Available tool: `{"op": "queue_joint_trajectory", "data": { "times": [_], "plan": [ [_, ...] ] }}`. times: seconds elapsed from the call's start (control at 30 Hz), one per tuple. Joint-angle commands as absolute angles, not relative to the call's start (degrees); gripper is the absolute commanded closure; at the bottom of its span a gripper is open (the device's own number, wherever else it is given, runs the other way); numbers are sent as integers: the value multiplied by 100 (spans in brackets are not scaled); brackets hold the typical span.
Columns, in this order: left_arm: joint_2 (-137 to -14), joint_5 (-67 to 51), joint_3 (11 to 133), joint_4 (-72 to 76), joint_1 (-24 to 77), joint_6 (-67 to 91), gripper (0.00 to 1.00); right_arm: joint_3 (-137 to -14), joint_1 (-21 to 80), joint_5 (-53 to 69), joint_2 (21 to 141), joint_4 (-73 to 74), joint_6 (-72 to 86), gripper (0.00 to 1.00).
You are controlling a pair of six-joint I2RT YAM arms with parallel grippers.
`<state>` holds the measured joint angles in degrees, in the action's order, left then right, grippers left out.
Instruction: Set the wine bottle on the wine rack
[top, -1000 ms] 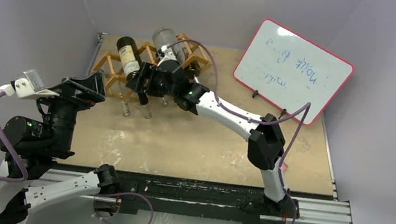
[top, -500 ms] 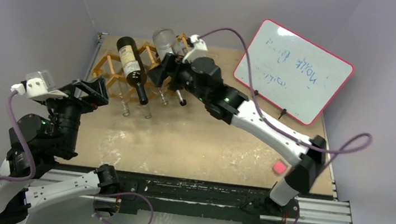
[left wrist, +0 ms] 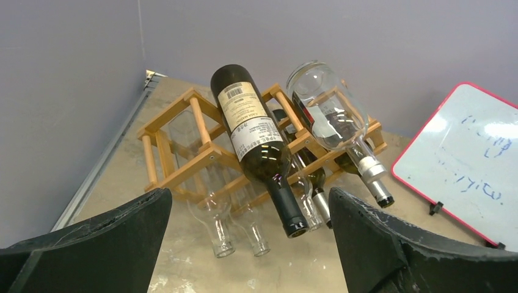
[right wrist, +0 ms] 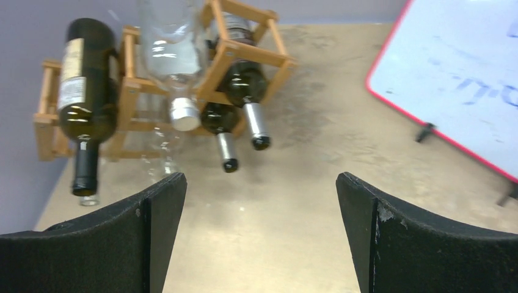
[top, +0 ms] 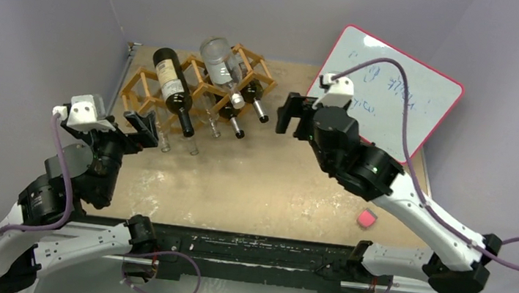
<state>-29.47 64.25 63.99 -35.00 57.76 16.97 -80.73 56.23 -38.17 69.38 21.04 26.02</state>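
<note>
While the wine rack hugs the corner, the right tool gapes.

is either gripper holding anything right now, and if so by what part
Nothing is held. The left gripper and the right gripper both stand open and empty, apart from the light orange-brown wooden lattice wine rack.

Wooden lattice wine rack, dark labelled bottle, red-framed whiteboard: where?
wooden lattice wine rack (left wrist: 200,122): left wrist view, upright slat.
dark labelled bottle (left wrist: 247,119): left wrist view, its label.
red-framed whiteboard (top: 388,95): top view, white face.
</note>
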Motion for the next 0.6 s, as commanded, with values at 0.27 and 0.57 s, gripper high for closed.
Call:
{"op": "queue_joint_trajectory", "data": {
  "times": [0.27,0.57],
  "plan": [
    [-2756,6093,7533,-3601,5769,1581,0,-7670,5625,-5290,5160,2790,2103,6],
    [-2687,5984,7759,-3483,5761,1370,0,-7523,5633,-5290,4764,2501,2100,6]
  ]
}}
